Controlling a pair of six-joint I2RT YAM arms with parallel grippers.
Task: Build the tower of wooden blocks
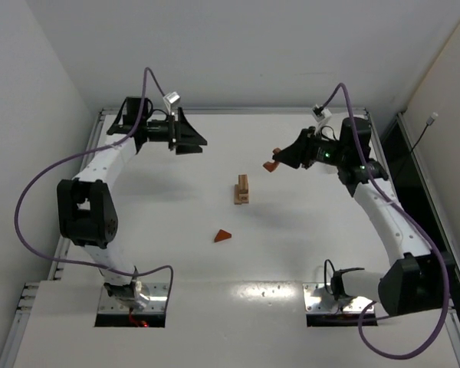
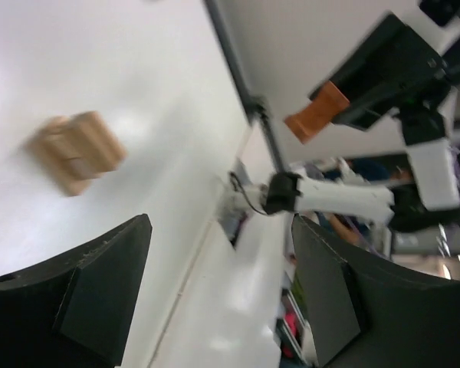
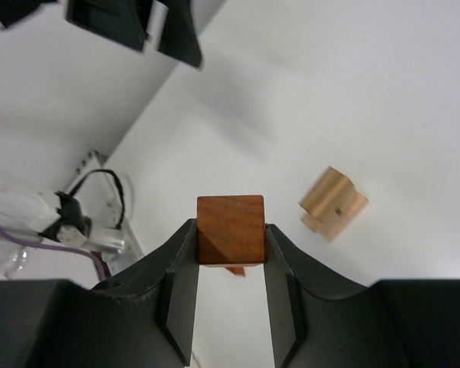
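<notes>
The right tool [image 1: 280, 160] hung above the table [image 1: 176, 261] on its far right side, closed on a reddish-brown block [image 1: 272, 165]. In the right wrist view the block [image 3: 230, 228] sat squarely between the two dark fingers [image 3: 176, 272], pinched on both side faces, sticking out past the fingertips and clear of the table. Seen from the left wrist, the same block [image 2: 316, 113] stuck out of the black tool as an orange-brown corner.

The tower [image 1: 242, 190] stood near the middle of the table, a short, narrow stack of light tan blocks. From the right wrist it [image 3: 333, 202] showed from above as one tan block resting on a slightly wider tan piece, and it lay off to one side of the held block, apart from it. The left wrist view caught the tower [image 2: 77, 152] only as a blur.

A reddish-brown wedge [image 1: 223, 236] lay flat on the table, alone, nearer the near edge than the tower and a little to its left.

The left tool [image 1: 190, 139] hovered toward the far left corner, well away from the tower. Its jaws stood wide apart with nothing between them, and bare table and the near edge showed through the gap [image 2: 221, 222].
</notes>
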